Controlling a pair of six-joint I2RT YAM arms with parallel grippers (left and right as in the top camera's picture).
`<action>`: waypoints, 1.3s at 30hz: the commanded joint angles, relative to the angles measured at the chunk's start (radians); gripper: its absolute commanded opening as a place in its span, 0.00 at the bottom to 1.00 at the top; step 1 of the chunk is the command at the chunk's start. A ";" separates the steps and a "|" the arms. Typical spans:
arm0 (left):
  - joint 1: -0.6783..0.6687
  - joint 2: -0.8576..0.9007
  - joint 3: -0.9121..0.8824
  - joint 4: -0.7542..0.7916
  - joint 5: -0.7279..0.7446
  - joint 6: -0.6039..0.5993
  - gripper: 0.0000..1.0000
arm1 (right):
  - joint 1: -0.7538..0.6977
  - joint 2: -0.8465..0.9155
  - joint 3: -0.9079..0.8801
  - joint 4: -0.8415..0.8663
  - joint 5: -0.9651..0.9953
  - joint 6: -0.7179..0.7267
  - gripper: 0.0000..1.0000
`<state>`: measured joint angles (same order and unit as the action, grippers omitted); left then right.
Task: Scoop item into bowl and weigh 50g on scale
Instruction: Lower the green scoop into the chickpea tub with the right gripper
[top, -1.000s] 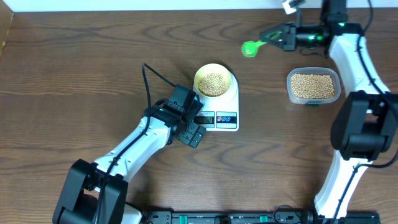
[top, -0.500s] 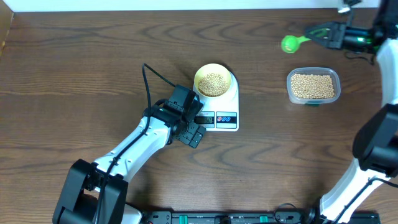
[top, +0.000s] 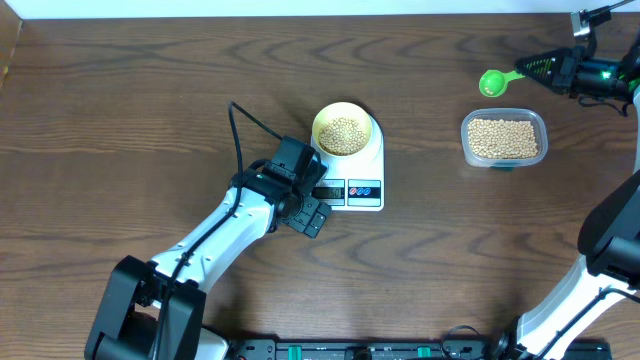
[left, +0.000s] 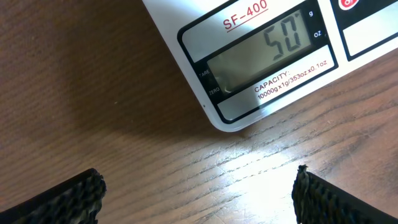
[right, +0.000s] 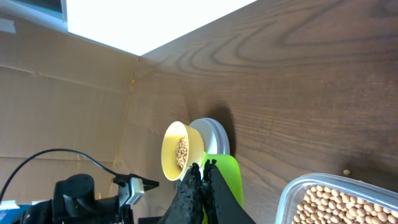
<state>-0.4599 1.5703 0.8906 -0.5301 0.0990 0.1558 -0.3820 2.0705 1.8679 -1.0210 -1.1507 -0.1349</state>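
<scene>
Beans (top: 345, 131) are sitting in a low heap inside the pale yellow bowl (top: 320, 118), and that bowl is resting on the rear part of the white scale (top: 377, 200), near the middle of the wooden table (top: 130, 120). The left gripper (top: 312, 213) is hovering low just beside the scale's front left corner, and from its wrist camera its two dark fingers (left: 68, 196) are showing at the bottom corners, spread wide apart with bare wood between them. Right above them, the grey display (left: 273, 53) is reading 50, with the g mark at its side. Over on the far right, the right gripper (top: 540, 68) is hanging near the table's back edge, its fingers pinched tight on the handle of a green scoop (top: 492, 82), with the round scoop end pointing left. The scoop is floating just behind the clear tub (top: 503, 138), which is holding a flat layer of more beans and is standing well apart from the scale. The right wrist view is looking along the scoop handle (right: 227, 180) toward the bowl (right: 177, 152) in the distance, with the tub's rim (right: 292, 186) coming in at the lower right corner.
</scene>
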 joint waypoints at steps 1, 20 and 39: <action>0.005 0.006 -0.003 -0.003 -0.002 0.008 0.98 | 0.005 -0.017 0.002 -0.001 -0.003 -0.020 0.01; 0.005 0.006 -0.003 -0.003 -0.002 0.008 0.98 | 0.005 -0.017 0.002 -0.169 0.185 -0.072 0.01; 0.005 0.006 -0.003 -0.003 -0.002 0.008 0.98 | 0.024 -0.017 0.002 -0.267 0.578 -0.072 0.01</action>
<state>-0.4599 1.5703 0.8906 -0.5301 0.0994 0.1558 -0.3767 2.0705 1.8679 -1.2861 -0.5934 -0.1921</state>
